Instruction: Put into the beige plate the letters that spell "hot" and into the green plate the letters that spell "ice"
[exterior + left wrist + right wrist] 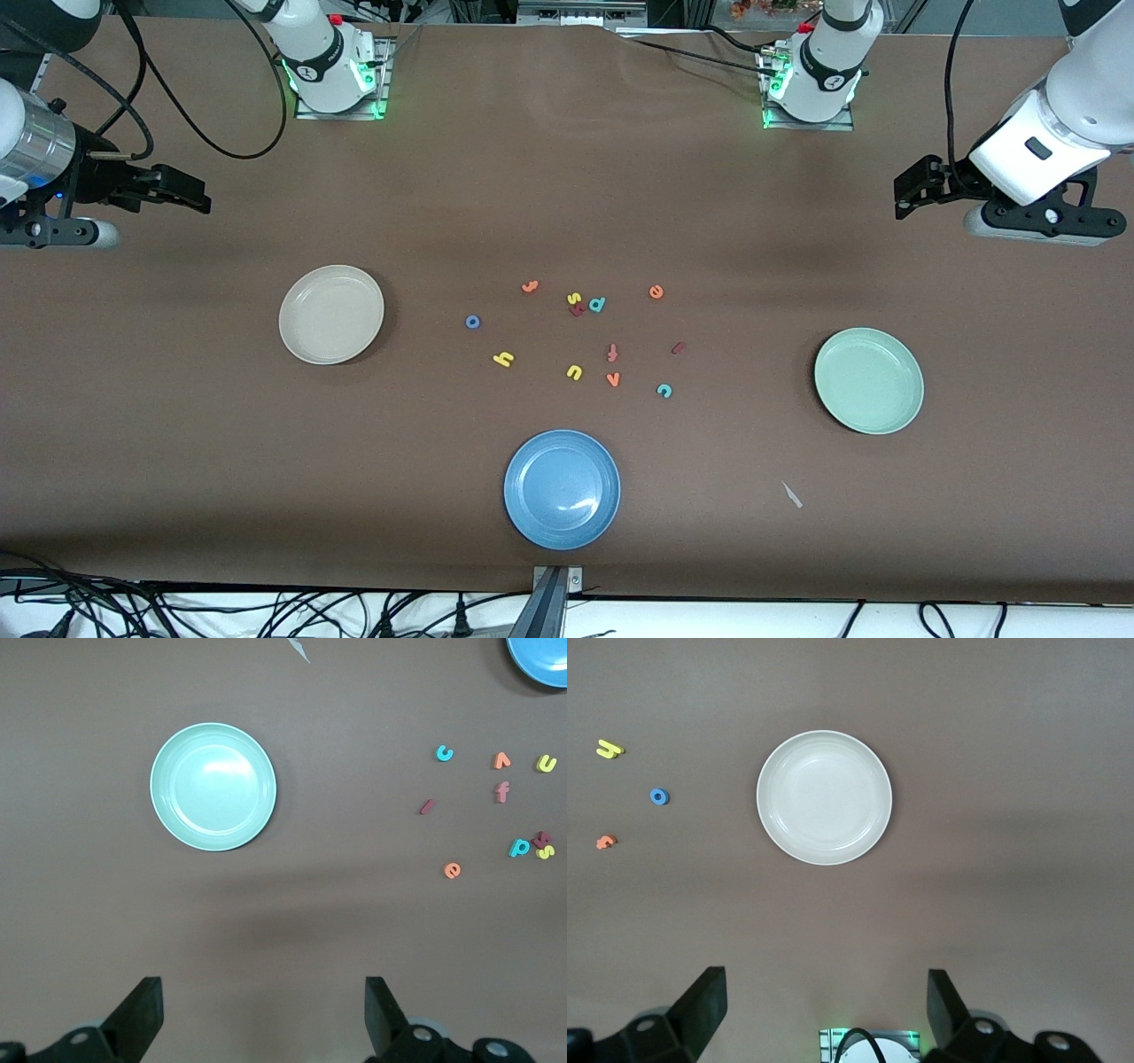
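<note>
- Front view: beige plate (331, 314) sits toward the right arm's end of the desk, green plate (869, 380) toward the left arm's end, blue plate (562, 488) close to the desk edge nearest the camera. All three are bare.
- Loose letters lie mid-desk between the two plates. For "hot": yellow h (503, 359), blue o (473, 322), pinkish t (530, 286). For "ice": dark red i (679, 348), teal c (664, 390), orange e (656, 291).
- Extras to leave: yellow s (573, 299) touching a dark red letter, teal d (597, 305), an orange letter, yellow u (574, 372), orange v (613, 379).
- Right gripper (182, 190) hangs over bare desk at the right arm's end, jaws wide apart, holding nothing. Left gripper (917, 186) likewise at the left arm's end, wide, nothing held. Both arms wait.
- Left wrist view: green plate below, with c, i and e apart from each other beside it. Jaws spread full width, nothing between them.
- Right wrist view: beige plate below, h, o and an orange extra off beside it. Jaws spread full width, nothing gripped.
- Handling, my guess: letters look like foam, so very light, soft, flat. Pinch across a stroke from straight above, lightly; a hard squeeze may deform or flick one. The o wants a pinch across its ring wall. The i is thin, so easy to miss.
</note>
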